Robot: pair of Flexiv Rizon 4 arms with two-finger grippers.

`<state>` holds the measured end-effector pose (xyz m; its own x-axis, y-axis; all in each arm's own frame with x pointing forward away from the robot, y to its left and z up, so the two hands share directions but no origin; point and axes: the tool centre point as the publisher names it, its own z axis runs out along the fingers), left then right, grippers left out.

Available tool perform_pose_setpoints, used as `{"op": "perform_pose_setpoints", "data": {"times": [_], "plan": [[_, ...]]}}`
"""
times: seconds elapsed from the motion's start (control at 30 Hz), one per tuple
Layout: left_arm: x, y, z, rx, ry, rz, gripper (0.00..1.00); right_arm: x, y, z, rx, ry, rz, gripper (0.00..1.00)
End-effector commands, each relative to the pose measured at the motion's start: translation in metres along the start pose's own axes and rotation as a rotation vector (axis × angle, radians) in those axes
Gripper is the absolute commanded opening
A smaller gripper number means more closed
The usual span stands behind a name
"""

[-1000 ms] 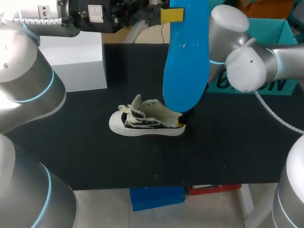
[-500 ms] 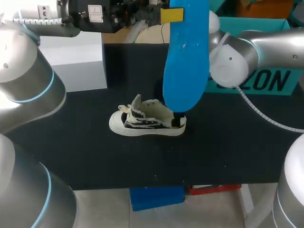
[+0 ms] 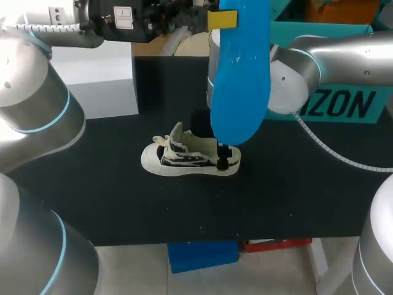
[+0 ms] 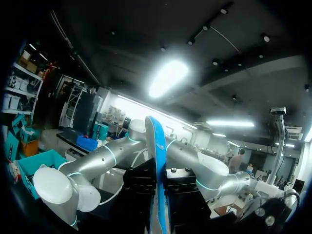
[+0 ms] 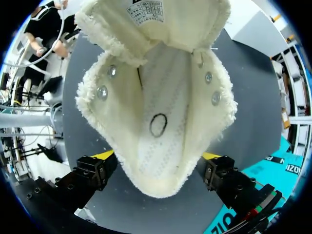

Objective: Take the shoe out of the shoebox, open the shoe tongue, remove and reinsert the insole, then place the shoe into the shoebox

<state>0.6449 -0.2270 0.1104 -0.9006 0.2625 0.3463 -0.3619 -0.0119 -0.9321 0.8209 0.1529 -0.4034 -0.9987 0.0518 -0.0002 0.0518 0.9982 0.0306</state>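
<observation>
Shoe (image 3: 182,158) under downward-pointing right gripper (image 3: 225,157)

A black table (image 3: 295,203) carried the shoe. At the table's far left corner stood a plain white box (image 3: 98,80), its top brighter than its grey front.

It was a robotics lab. Two silver robot arms, the left arm (image 3: 31,104) and the right arm (image 3: 344,52), stood at a black-topped table (image 3: 295,203). A loose grey cable (image 3: 325,149) trailed from the right one. There were test props: a shoe (image 3: 184,158), a blue insole (image 3: 239,80) and a teal shoebox (image 3: 368,110).
</observation>
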Motion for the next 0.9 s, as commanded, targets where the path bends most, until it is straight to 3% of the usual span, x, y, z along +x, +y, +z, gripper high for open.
{"op": "perform_pose_setpoints", "data": {"times": [0.03,0.57,0.9], "plan": [[0.0,0.0,0.001,-0.002,-0.004,-0.001,0.0,0.001,0.004,0.004,0.013,-0.004,0.004,1.0],[0.0,0.0,0.001,-0.002,-0.004,-0.001,0.0,0.004,0.003,0.006,-0.007,-0.026,0.007,1.0],[0.0,0.0,0.001,-0.002,-0.004,-0.001,0.0,0.002,-0.009,-0.004,-0.202,-0.033,0.012,1.0]]}}
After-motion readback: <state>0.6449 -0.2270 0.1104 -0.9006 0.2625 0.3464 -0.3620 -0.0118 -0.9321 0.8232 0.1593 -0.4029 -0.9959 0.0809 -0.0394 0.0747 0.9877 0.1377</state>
